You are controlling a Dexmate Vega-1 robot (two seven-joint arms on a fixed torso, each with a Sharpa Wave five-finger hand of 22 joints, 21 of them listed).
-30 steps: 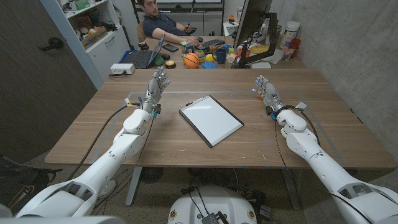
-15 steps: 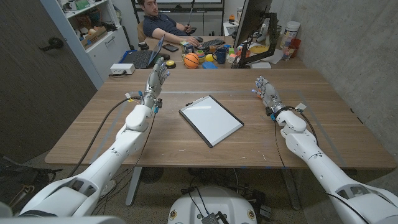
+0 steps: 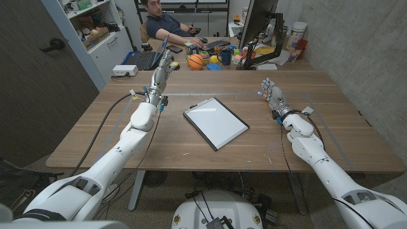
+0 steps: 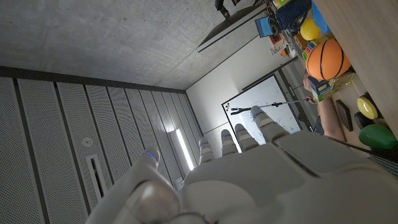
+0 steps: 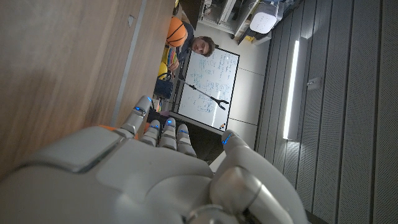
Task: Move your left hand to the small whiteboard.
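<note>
Progress: we judge the reach not yet done; our left hand (image 3: 163, 71) is raised over the table's far left part, apart from the small whiteboard (image 3: 215, 123).
Left hand: fingers extended and apart, holding nothing.
Whiteboard: lies flat mid-table (image 3: 331, 121), nearer us and to the hand's right.
Left to do: bring the hand down onto it.

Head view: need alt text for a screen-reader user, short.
A small whiteboard lies at the middle of a wooden table, untouched, with a robot arm reaching in on each side. The left hand is raised above the table's far left, fingers pointing away; the right hand is open near the far right. A person sits at a cluttered desk behind.
</note>
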